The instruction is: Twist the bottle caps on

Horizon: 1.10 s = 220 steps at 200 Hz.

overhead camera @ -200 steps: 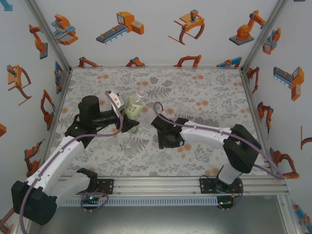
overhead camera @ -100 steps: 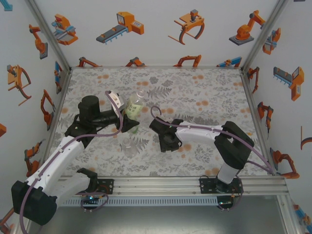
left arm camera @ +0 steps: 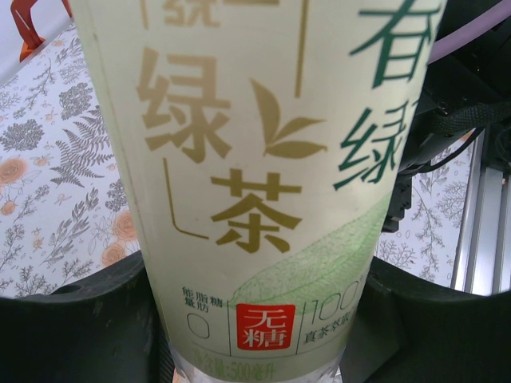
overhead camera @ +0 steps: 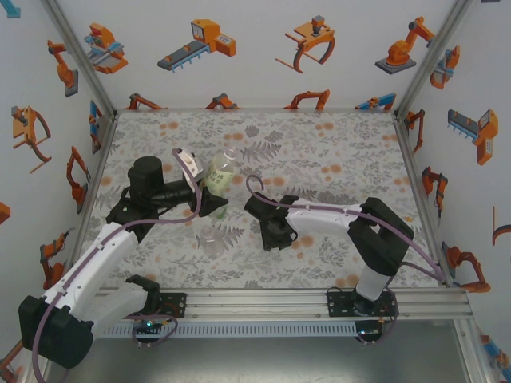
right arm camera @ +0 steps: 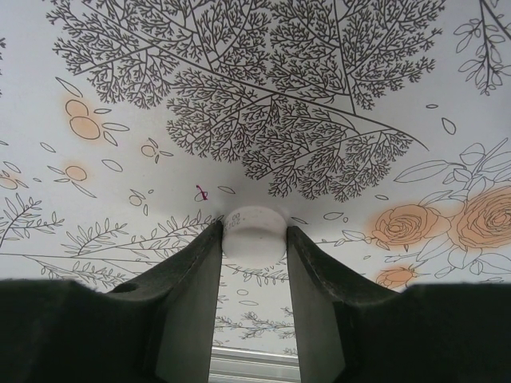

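Left pincer (overhead camera: 215, 201): clamped on the green-tea bottle (overhead camera: 221, 174), one finger each side of its lower body. Bottle is held up in the air left of centre above the worktop (overhead camera: 335, 152), neck pointing toward the back wall. In the left wrist view the pale green label (left arm camera: 255, 159) with gold and green characters sits right between the dark fingers (left arm camera: 72, 319). Can't tell whether the neck is capped.

Right pincer (overhead camera: 274, 234): narrow, closed on a white cap (right arm camera: 254, 231). In the right wrist view both fingers (right arm camera: 192, 271) touch the cap's sides, with the cap at the very tips, down at the floral worktop surface. Small purple mark (right arm camera: 200, 192) on the print just up-left of the cap. The right pincer sits near the middle of the worktop, to the right of the held bottle and apart from it.

Clear bottle (overhead camera: 211, 239): on the worktop in front of the left pincer, nearer the arm bases, no pincer touching it. Can't tell if it's upright or lying.
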Tool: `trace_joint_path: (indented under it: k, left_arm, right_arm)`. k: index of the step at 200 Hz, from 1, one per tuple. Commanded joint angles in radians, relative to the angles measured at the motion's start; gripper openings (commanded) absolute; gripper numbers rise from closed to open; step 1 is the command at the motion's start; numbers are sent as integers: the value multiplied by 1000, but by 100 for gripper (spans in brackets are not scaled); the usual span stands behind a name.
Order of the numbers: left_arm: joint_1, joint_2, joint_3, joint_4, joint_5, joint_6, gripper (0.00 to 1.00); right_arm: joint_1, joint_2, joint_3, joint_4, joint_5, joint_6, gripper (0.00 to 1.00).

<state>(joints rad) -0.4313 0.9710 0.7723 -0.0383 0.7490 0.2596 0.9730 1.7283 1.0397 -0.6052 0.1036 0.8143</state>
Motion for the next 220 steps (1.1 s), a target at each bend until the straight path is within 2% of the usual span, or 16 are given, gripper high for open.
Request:
trace_joint_path:
  k: [1,31,70,104,143,157,171,220]
  left_arm:
    - [3,-11,36,0,21,18,2]
    - [4,-9,36,-6,20,24,2]
    - [-38,-38,33,-65,-6,102,1]
    - [-174,-48,87,-245,-162,280,0]
    - [-224,-98,128,-328,-185,310,0]
    - [-248,-139,119,-380,-151,398,0]
    - [-290,-183,103,-410,-165,459,0]
    - [-428,-234,149,-566,-330,451,0]
  right_arm:
    - [9,13,-19,-7,-10,-5,38]
    - [8,-1,-16,-11,-3,-6,29]
    - [-3,-147,-59,47,13,-30,17]
    - [-35,-357,-125,134,3,-108,11]
    - [-48,-636,-161,187,39,-282,5]
    - [-48,-740,-169,207,38,-344,3]
    - [-47,-828,-168,230,6,-410,1]
    - [-46,-1024,-145,313,-320,-675,0]
